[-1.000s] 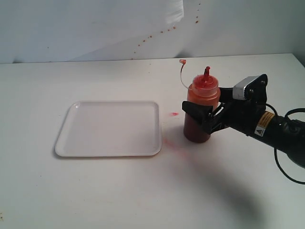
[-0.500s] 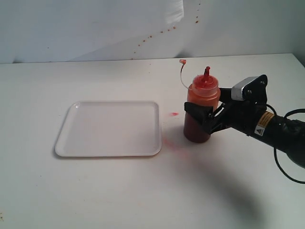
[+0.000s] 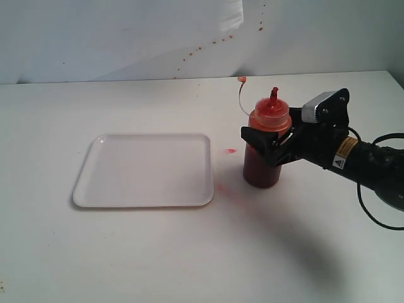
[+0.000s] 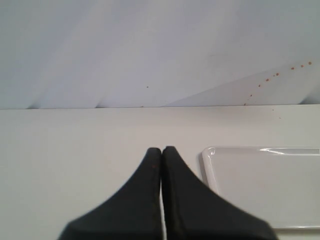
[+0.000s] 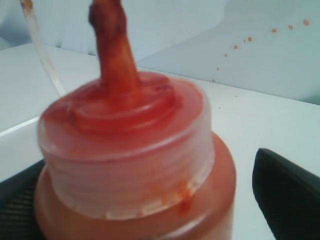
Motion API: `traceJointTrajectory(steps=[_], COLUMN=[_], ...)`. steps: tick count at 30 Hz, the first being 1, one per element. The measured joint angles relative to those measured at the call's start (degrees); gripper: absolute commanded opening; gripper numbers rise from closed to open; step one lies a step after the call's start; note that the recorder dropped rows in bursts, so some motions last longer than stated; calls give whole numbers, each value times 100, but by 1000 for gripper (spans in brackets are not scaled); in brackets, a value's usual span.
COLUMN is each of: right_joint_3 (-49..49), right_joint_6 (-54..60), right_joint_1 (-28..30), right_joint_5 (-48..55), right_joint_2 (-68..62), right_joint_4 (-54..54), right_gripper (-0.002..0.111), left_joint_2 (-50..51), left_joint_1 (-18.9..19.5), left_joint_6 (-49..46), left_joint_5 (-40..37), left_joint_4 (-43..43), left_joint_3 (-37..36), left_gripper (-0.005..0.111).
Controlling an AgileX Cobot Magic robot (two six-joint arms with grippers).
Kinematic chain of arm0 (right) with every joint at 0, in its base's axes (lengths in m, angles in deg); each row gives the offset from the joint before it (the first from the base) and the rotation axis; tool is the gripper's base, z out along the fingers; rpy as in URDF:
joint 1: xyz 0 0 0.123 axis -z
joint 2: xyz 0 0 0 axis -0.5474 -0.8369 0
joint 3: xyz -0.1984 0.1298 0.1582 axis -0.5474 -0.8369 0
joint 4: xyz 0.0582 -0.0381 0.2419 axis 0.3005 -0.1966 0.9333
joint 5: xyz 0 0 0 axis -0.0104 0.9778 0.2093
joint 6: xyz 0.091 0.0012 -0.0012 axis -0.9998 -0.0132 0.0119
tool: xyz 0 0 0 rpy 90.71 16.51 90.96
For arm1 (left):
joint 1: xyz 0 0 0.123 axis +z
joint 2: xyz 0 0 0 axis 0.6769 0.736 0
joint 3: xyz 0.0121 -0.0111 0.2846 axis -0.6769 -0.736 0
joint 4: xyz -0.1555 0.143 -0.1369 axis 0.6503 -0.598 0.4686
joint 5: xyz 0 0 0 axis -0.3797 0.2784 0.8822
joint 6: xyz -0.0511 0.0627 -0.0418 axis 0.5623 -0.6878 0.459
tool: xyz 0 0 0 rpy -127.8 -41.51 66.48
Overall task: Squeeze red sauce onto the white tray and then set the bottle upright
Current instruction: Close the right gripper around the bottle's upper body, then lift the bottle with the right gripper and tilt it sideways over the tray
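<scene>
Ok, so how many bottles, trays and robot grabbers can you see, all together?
Bottles: 1, the bottle
Trays: 1, the white tray
Grippers: 2, the left gripper and the right gripper
Total: 4

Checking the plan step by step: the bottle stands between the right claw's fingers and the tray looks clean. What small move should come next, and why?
Probably close the right claw on the bottle. The wrist view shows bare table between the bottle and one finger, so it seems ungripped. The tray looks bare, so squeezing has not begun.
</scene>
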Motion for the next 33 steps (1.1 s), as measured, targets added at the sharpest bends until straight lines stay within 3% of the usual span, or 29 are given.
traceJointTrajectory(steps=[5,18,23,28,33], right_joint_3=[0,0,0,0,0], right_joint_6=[0,-162,-305,-1283,-1792], right_joint_1=[0,-10,-10,-12,-201], right_joint_5=[80,-26,-230,-242,-282], right_joint_2=[0,-4,-35,239,733], right_joint_4=[-13,-262,-552,-582,-537], right_gripper=[79,0,0,0,0], left_joint_2=[0,0,0,0,0], left_joint_1=[0,0,0,0,0], left_joint_6=[0,0,0,0,0], left_joint_5=[0,0,0,25,756], left_joint_4=[0,0,0,48,139], left_joint_3=[0,0,0,0,0], left_gripper=[0,0,0,0,0])
